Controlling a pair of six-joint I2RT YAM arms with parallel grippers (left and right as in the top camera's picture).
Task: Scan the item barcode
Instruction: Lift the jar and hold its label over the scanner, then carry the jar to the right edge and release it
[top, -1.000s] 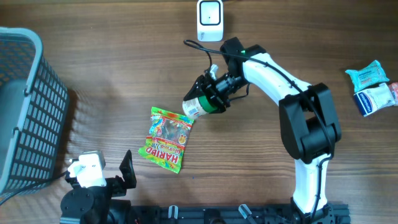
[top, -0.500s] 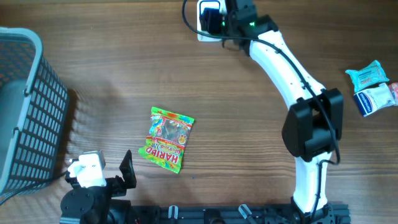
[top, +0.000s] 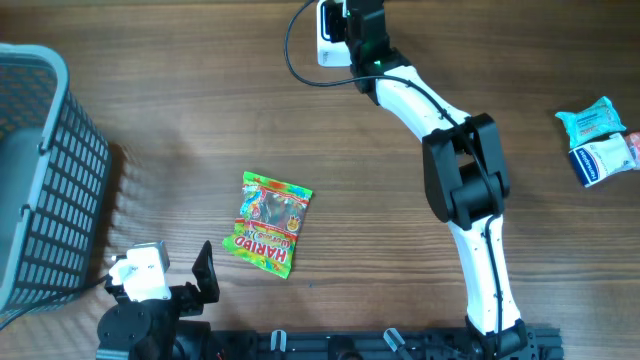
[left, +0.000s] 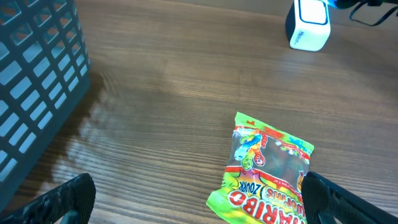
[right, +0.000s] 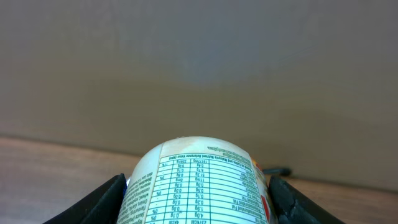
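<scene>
Overhead. Table (top: 180, 110) of brown wood-grain laminate, matt. One grey plastic basket (top: 45, 170) with open lattice walls stands at the left edge. One white scanner (top: 330, 42), a rounded box, sits at the far edge. One crinkled foil sweets bag (top: 266, 224), green, red and yellow, lies flat near the middle. Two soft packets touch at the right edge: a teal one (top: 592, 118) and a white-and-blue one (top: 606, 158). Two arms. The right arm (top: 460, 180), white shells with black joints, is stretched long to the far edge. The right gripper (top: 357, 22) is just beside the scanner, its load hidden under the wrist from here. The left arm (top: 140, 300) is folded low at the near edge.

Left wrist. Left gripper (left: 199, 208): jaws wide apart, nothing between them. Black ribbed fingertips (left: 62, 199) show at the bottom corners. The sweets bag lies just ahead, the basket lattice upper left, the scanner far off at top right.

Right wrist. The right gripper is clamped on one bottle (right: 199, 180), held up off the table by the scanner. It is round-shouldered and smooth, with a white label carrying a printed table (print too fine to read). Dark fingers (right: 106, 199) press each flank. Behind are a plain grey wall and a strip of wood
</scene>
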